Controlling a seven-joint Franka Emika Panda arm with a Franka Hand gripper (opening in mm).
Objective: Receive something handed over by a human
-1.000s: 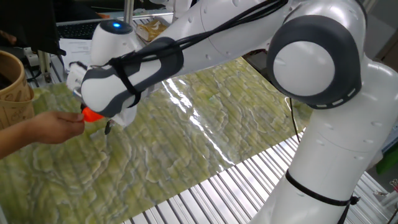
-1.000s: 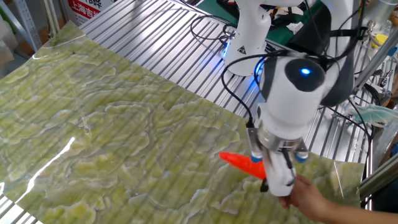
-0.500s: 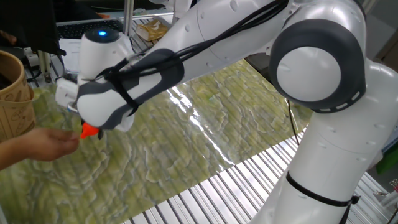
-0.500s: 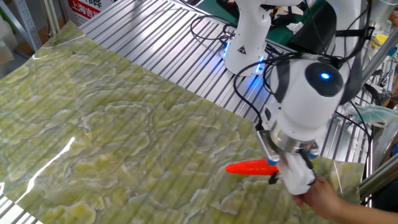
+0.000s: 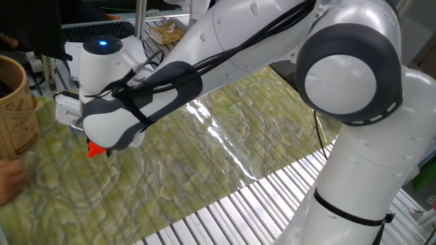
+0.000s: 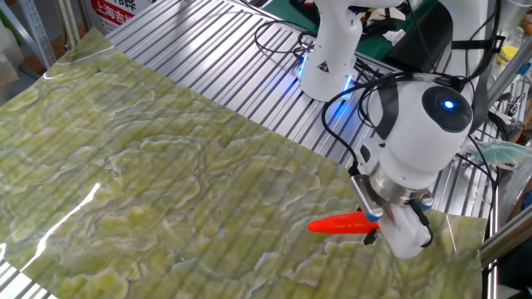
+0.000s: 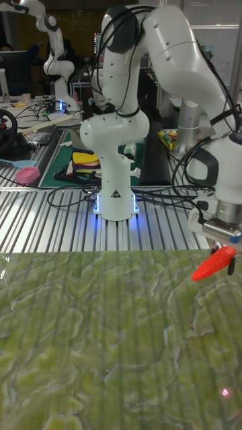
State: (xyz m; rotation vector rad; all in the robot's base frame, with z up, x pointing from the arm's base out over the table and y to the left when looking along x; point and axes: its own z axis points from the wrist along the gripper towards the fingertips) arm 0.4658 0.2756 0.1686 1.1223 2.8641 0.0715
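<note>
The something is a bright orange-red carrot toy (image 6: 339, 223), and my gripper (image 6: 371, 226) is closing on its thick end, holding it just above the green mat with the point sticking out sideways. In one fixed view only a bit of the carrot (image 5: 95, 150) shows under the gripper (image 5: 101, 145). The tall fixed view has the carrot (image 7: 213, 263) slanting down from the gripper (image 7: 226, 251) at the right. The human's hand (image 5: 9, 181) is at the left edge, apart from the carrot and empty.
A tan wooden bucket (image 5: 13, 102) stands at the far left beside the gripper. The green patterned mat (image 6: 150, 183) covers the table, with ribbed metal (image 6: 208, 41) around it. My own base (image 7: 114, 195) and cables sit behind the mat.
The human's hand has let go of the carrot and pulled back to the frame's edge. My gripper, now closing on the carrot, has moved away from the hand.
</note>
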